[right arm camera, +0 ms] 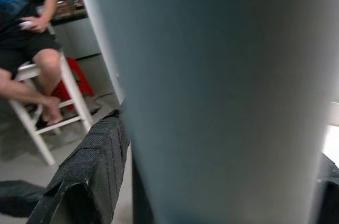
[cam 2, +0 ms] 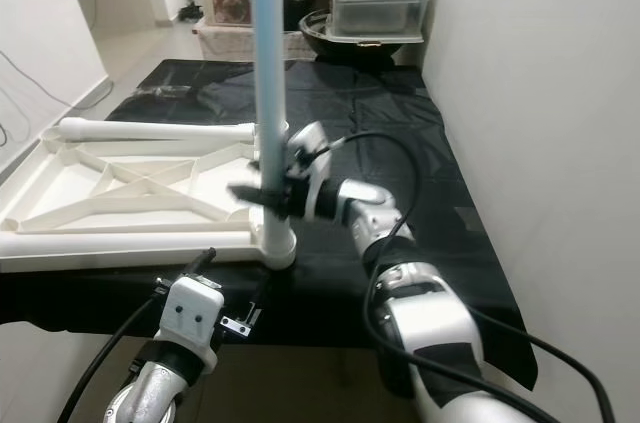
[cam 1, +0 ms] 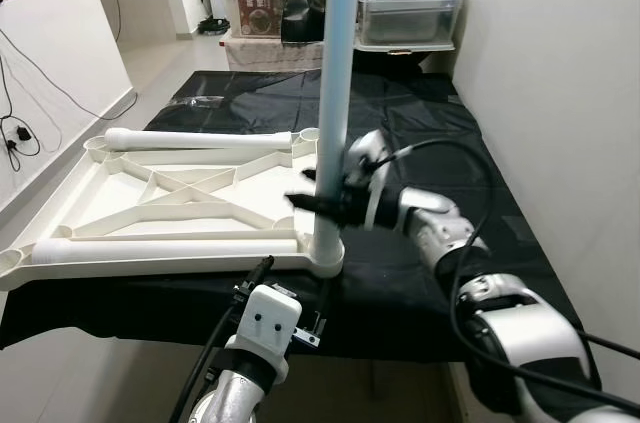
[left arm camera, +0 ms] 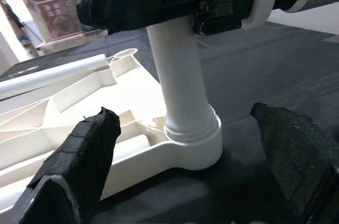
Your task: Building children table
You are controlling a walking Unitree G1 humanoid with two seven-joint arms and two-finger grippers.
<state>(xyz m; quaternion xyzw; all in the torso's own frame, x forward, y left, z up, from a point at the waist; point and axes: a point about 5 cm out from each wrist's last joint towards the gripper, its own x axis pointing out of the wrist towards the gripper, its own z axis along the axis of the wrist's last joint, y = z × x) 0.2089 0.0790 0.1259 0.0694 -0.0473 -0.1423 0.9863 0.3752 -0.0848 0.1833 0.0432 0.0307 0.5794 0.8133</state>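
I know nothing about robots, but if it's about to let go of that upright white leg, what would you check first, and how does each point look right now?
1. Upright leg sits in the corner socket of the upside-down tabletop: ok.
2. Leg pushed or twisted fully home: cannot tell.
3. Leg stands straight: ok, it looks vertical in the head views.
4. Right end effector grips the leg low down: ok.
5. Left end effector open and apart from the leg, fingers on either side of the socket: ok.
6. Two spare legs lie out of the way on the tabletop: ok.
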